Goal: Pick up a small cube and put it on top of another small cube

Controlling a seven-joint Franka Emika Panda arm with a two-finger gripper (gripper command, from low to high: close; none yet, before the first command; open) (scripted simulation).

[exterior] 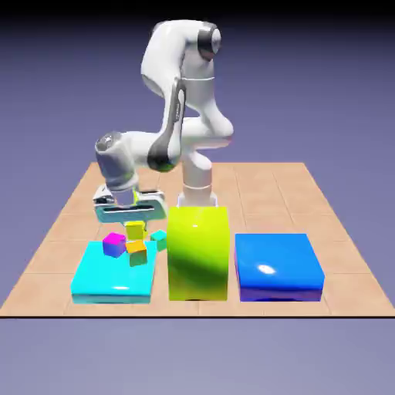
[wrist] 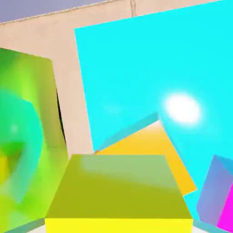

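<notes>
In the exterior view the tall yellow-green block [exterior: 198, 254] stood nearest, the blue block [exterior: 278, 258] at its three o'clock, the cyan slab [exterior: 114, 281] at nine. My pincer [exterior: 135, 227] was pinching the yellow cube [exterior: 135, 231], probably level so its underside could settle flat. The orange-topped cube [exterior: 137, 254], seemingly on the slab, lay at its six o'clock, apparently as the landing spot; the magenta-topped cube [exterior: 114, 245], towards eight, threatened a bump.

4 small cubes. Yellow cube [wrist: 118, 186]: plain, held in my grip, roughly upright, overlapping orange cube in hand view; contact between them unclear. Orange cube [exterior: 136, 251]: orange top, darker greenish side, turned at angle to yellow one, seen over flat cyan block [exterior: 116, 281].
</notes>
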